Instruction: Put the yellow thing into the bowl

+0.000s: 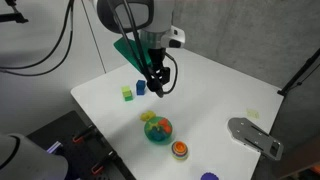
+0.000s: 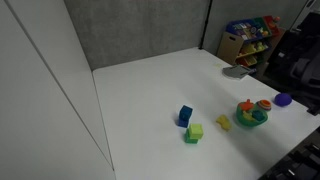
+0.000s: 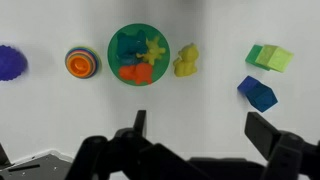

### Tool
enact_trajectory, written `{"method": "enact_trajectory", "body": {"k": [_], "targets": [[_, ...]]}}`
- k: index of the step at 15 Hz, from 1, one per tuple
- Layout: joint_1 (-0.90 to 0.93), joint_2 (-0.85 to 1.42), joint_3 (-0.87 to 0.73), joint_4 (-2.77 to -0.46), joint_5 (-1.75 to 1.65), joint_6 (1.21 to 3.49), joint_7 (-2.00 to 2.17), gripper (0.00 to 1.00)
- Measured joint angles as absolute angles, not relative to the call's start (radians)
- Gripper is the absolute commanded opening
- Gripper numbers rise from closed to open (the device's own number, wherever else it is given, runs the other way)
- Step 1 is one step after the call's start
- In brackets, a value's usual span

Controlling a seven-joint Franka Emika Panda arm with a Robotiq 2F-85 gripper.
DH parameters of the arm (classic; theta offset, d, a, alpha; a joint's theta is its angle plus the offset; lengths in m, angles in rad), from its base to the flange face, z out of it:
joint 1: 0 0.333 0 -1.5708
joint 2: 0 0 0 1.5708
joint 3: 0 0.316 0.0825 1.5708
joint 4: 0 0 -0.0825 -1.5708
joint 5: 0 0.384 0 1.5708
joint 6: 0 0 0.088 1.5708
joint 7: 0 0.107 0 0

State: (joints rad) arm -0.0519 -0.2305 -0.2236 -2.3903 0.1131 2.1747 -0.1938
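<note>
My gripper (image 3: 198, 122) hangs above the white table (image 3: 60, 110), jaws spread wide with nothing between them. In the wrist view, the blue cube (image 3: 258, 93) lies nearest to my right finger, with the green cube (image 3: 270, 57) just past it. Farther out, roughly in line with the gap between my fingers, the yellow thing (image 3: 185, 62) sits on the table just right of the bowl (image 3: 118, 72), not in it. The bowl holds colourful pieces: a yellow star, something blue, something orange. Left of it are an orange round thing (image 3: 82, 63) and a purple thing (image 3: 10, 62).
</note>
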Motion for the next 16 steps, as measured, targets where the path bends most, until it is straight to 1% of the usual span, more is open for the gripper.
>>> {"method": "enact_trajectory", "body": {"k": [7, 16], "targets": [[-0.058, -0.227, -0.209, -2.392, 0.107, 2.175, -0.185, 1.0], [-0.061, -0.174, -0.077, -2.434, -0.032, 2.178, 0.091, 1.0]]}}
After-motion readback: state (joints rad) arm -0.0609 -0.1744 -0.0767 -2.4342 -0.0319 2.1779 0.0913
